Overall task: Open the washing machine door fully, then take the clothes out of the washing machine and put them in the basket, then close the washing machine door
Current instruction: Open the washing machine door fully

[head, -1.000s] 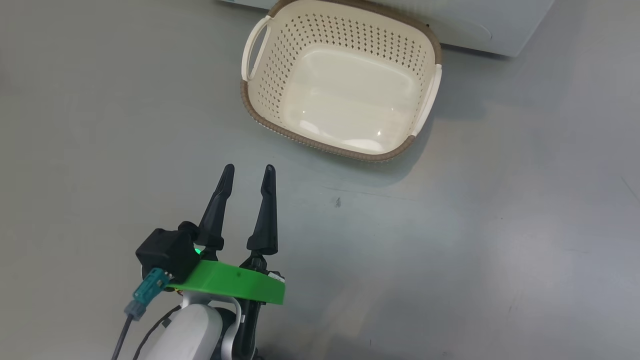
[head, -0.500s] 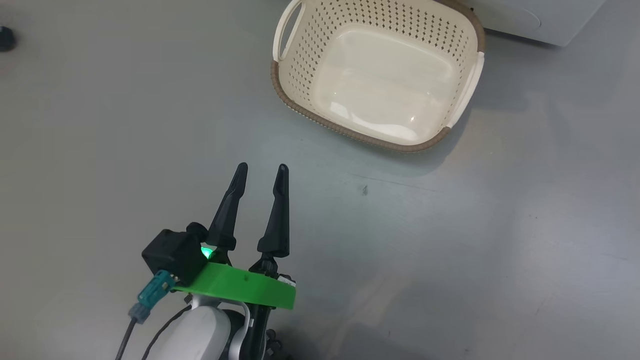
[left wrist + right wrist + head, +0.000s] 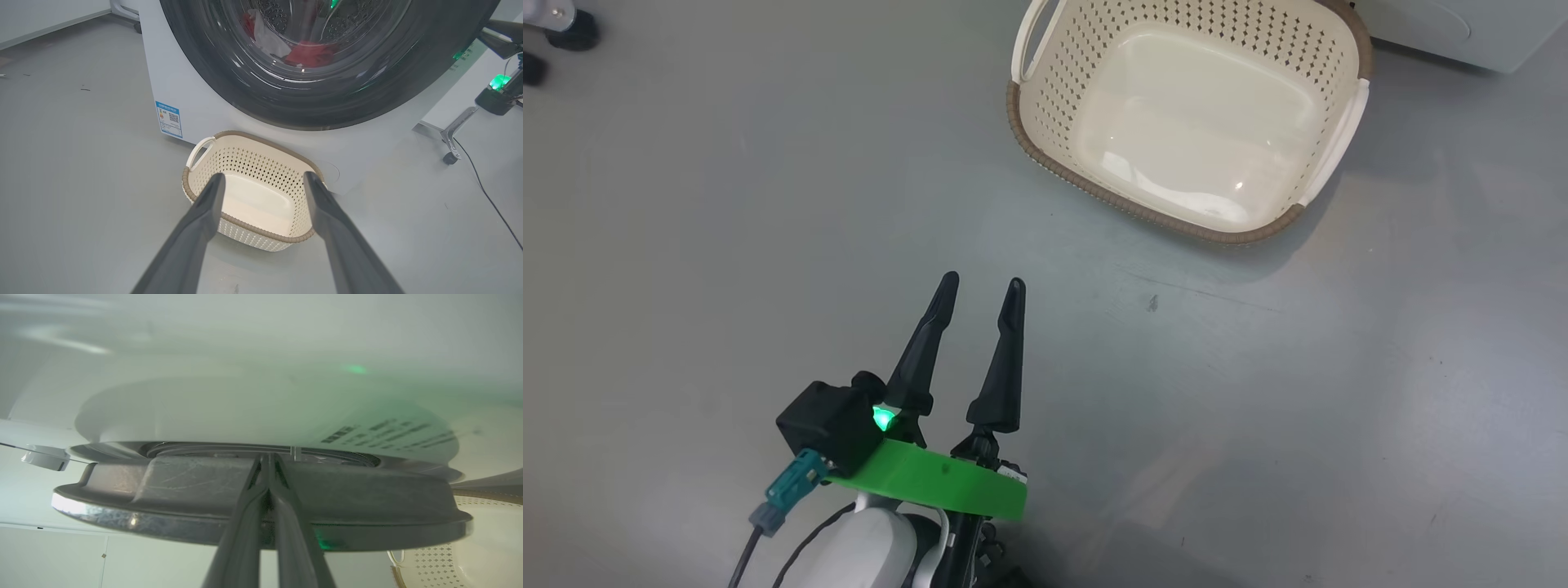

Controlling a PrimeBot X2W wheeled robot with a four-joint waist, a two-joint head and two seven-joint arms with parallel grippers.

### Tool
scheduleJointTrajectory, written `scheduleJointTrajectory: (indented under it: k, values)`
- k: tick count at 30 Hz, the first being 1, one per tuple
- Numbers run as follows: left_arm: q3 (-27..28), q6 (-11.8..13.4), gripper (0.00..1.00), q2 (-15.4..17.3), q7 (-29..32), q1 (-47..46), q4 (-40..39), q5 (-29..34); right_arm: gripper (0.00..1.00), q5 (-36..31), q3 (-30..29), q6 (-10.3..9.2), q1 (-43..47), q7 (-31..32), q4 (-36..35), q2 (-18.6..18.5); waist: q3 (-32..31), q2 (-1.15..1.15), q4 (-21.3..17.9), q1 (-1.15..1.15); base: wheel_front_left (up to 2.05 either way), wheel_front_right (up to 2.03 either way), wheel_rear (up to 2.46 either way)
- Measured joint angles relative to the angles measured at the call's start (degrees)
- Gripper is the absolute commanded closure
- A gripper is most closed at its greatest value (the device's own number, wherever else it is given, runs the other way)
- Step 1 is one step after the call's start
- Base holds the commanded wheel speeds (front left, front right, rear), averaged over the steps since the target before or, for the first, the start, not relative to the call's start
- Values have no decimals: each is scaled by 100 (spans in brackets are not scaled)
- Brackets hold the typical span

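head view: left gripper (image 3: 982,282) hovers over the grey floor (image 3: 686,245), jaws spread, holding nothing, the basket (image 3: 1045,106) empty just ahead. left wrist view brings in the washing machine (image 3: 192,81) right behind the basket, the clothes (image 3: 310,53) red and white behind the glass of the washing machine door (image 3: 229,81). right wrist view: right gripper (image 3: 267,455), jaws pressed together, tips at the door's edge.

- Head cam: we look steeply down at floor (image 3: 686,245) & basket (image 3: 1054,114).
- L wrist cam: we sit low, facing washer (image 3: 196,94); basket shared w/ head.
- R wrist cam: we're v. close to door (image 3: 184,486) edge.
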Motion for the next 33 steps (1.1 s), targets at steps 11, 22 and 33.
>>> scheduleJointTrajectory:
  k: [11, 22, 33]
  values:
    - [30, 0, 0, 0, 0, 38, -14, 89, 100, 334, -63, -53, -200, 223, 240, 96, -30, 0, 56, 0, 0, 0, 0]
    - [21, 0, 0, 0, 0, 104, -12, 140, 100, 342, 1, -55, -201, 383, 424, 79, -90, 0, 26, 0, 0, 0, 0]
    - [77, 0, 0, 0, 0, 104, 7, 189, 100, 377, 107, -60, -154, 558, 548, 63, -193, 0, -25, 0, 0, 0, 0]
